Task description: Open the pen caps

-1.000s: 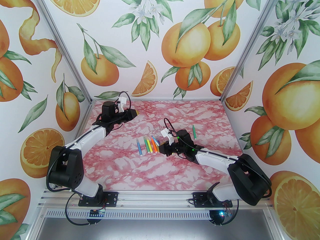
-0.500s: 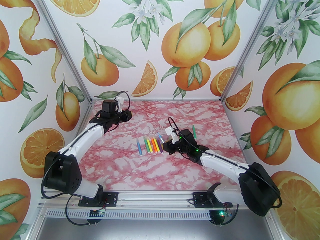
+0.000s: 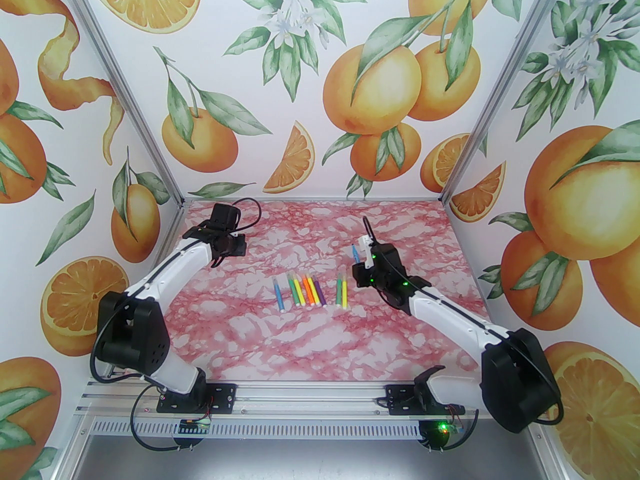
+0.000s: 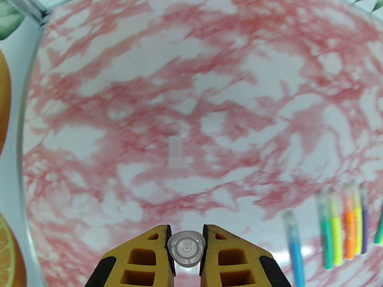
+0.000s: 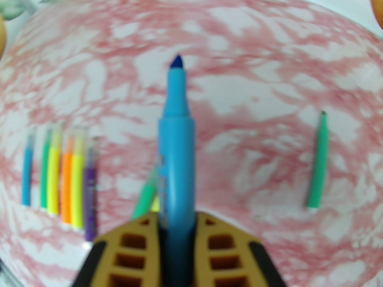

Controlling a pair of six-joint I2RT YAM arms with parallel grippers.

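In the left wrist view my left gripper (image 4: 186,244) is shut on a clear pen cap (image 4: 186,249), seen end-on, above the back left of the table. My right gripper (image 5: 176,217) is shut on a blue pen (image 5: 176,148) whose bare dark tip (image 5: 177,61) points away; in the top view this blue pen (image 3: 355,252) stands up from the wrist. Several pens (image 3: 300,290) lie in a row mid-table with clear caps on their far ends. A green and a yellow pen (image 3: 341,289) lie just right of the row.
A lone green pen (image 5: 317,160) lies on the marble table (image 3: 300,348) to the right of my right gripper. The left arm's wrist (image 3: 225,228) hangs near the back left corner post (image 3: 176,200). Printed walls close the back and both sides.
My right gripper has moved from the row of pens back and to the right with the blue pen, uncovering two pens. The left wrist has turned from pointing right to facing down at the table.
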